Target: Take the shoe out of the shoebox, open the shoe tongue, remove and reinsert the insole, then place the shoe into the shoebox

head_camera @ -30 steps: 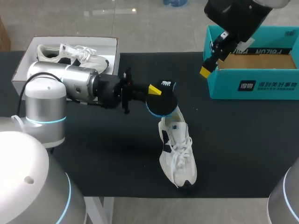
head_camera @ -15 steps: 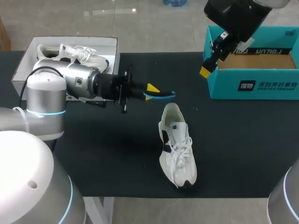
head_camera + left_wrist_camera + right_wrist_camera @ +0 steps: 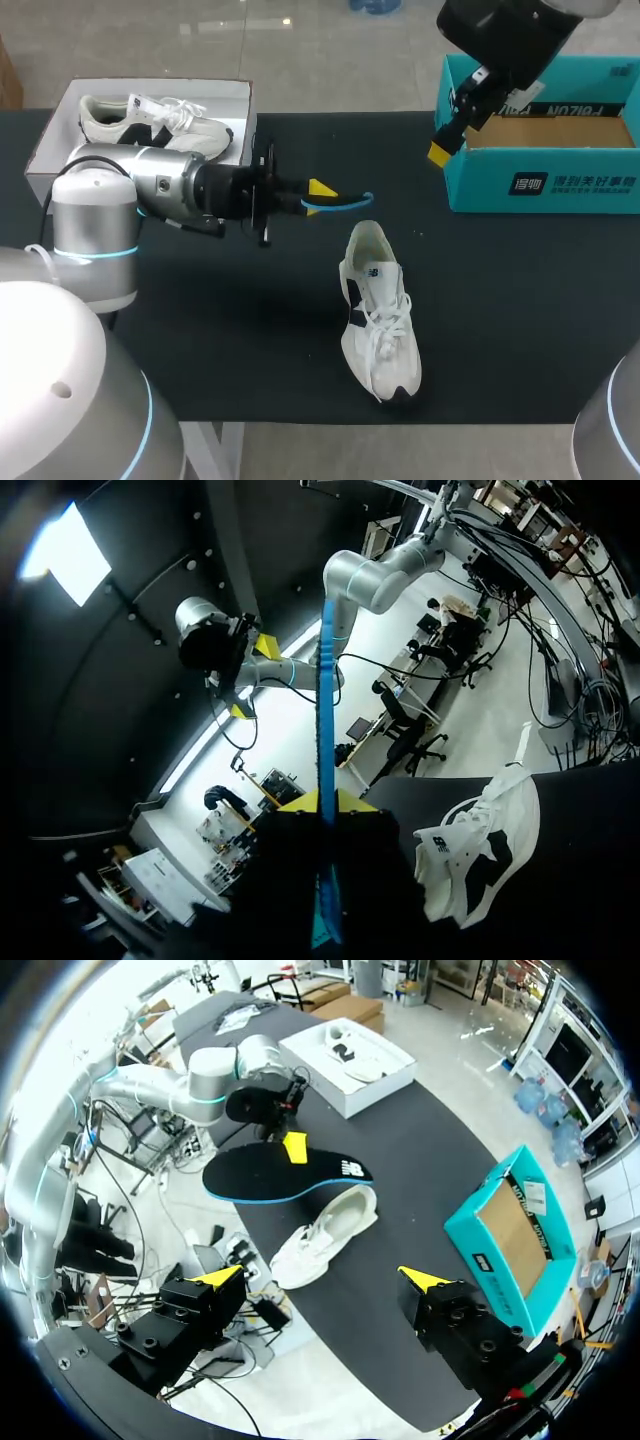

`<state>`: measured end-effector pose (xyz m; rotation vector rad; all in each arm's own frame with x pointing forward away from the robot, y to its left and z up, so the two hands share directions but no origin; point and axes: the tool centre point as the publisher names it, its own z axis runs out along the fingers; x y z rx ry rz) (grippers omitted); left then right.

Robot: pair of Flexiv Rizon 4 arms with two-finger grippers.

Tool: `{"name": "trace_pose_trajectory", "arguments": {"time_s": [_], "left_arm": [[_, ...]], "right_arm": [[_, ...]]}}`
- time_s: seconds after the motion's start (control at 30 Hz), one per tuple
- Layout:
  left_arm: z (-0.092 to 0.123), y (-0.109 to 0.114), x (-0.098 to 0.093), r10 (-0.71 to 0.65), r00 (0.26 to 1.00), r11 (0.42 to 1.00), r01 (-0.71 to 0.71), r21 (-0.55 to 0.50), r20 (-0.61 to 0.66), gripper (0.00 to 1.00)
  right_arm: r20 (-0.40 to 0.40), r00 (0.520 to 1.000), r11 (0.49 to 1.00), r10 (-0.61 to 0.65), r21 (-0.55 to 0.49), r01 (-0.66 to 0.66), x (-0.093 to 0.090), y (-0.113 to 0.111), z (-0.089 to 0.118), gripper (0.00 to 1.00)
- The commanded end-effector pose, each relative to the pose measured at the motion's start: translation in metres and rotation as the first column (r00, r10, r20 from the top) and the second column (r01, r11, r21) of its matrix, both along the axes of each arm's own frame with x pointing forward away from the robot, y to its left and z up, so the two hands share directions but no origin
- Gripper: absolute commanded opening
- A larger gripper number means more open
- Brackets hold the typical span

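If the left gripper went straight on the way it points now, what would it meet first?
Nothing near. The left gripper, shut on the insole, points toward the teal box; the shoe lies beside and below that line. The box's near corner may come first, but heights are unclear.

You're on a matt black table cover (image 3: 520, 300), cloth by the look. At 6 o'clock the shoe (image 3: 378, 315) is white mesh fabric w/ smooth dark patches and woven laces. The insole (image 3: 285, 1175) has a matt black top and a blue foam-like edge. At 1 o'clock the shoebox (image 3: 545, 190) is teal card outside, raw brown inside. At 11 the white box (image 3: 70, 110) is smooth card. The left arm (image 3: 150, 180) is satin silver metal; the left gripper (image 3: 320, 190) is matt black w/ smooth yellow plastic tips.
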<state>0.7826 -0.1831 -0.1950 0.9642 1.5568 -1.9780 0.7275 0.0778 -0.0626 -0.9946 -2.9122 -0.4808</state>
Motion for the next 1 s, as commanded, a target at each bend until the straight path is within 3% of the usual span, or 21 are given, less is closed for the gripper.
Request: {"name": "trace_pose_trajectory", "arguments": {"time_s": [0.03, 0.07, 0.13, 0.3, 0.53, 0.77, 0.83, 0.9, 1.0], "left_arm": [[0.000, -0.001, 0.000, 0.000, 1.000, 1.000, 0.000, 0.001, 0.001, 0.00], [0.000, -0.001, 0.000, 0.000, 1.000, 1.000, 0.000, 0.001, 0.001, 0.00], [0.002, -0.003, 0.007, 0.005, 0.990, 0.999, -0.001, 0.033, -0.144, 0.00], [0.004, -0.009, 0.010, 0.035, 0.936, 0.996, -0.002, 0.093, -0.350, 0.00], [-0.006, -0.017, 0.007, 0.021, 0.779, 0.982, 0.102, 0.159, -0.626, 0.00], [-0.001, -0.015, 0.007, -0.032, 0.686, 0.983, 0.155, 0.103, -0.727, 0.00], [0.001, -0.014, 0.007, -0.038, 0.687, 0.984, 0.152, 0.092, -0.725, 0.00], [0.005, -0.013, 0.007, -0.128, 0.707, 0.980, 0.199, 0.022, -0.695, 0.00], [0.005, -0.013, 0.007, -0.128, 0.707, 0.980, 0.199, 0.022, -0.695, 0.00]], "right_arm": [[-0.003, 1.000, 1.000, -0.001, -0.002, 0.001, 0.001, 0.001, 0.000, 1.00], [-0.003, 1.000, 1.000, -0.001, -0.002, 0.001, 0.001, 0.001, 0.000, 1.00], [-0.003, 1.000, 1.000, -0.001, -0.002, 0.001, 0.001, 0.001, 0.000, 1.00], [-0.003, 1.000, 1.000, -0.001, -0.002, 0.001, 0.001, 0.001, 0.000, 1.00], [-0.003, 1.000, 1.000, -0.001, -0.002, 0.001, 0.001, 0.001, 0.000, 1.00], [-0.003, 1.000, 1.000, -0.001, -0.002, 0.001, 0.001, 0.001, 0.000, 1.00], [-0.003, 1.000, 1.000, -0.001, -0.002, 0.001, 0.001, 0.001, 0.000, 1.00], [-0.003, 1.000, 1.000, -0.001, -0.002, 0.001, 0.001, 0.001, 0.000, 1.00], [-0.003, 1.000, 1.000, -0.001, -0.002, 0.001, 0.001, 0.001, 0.000, 1.00]]}}
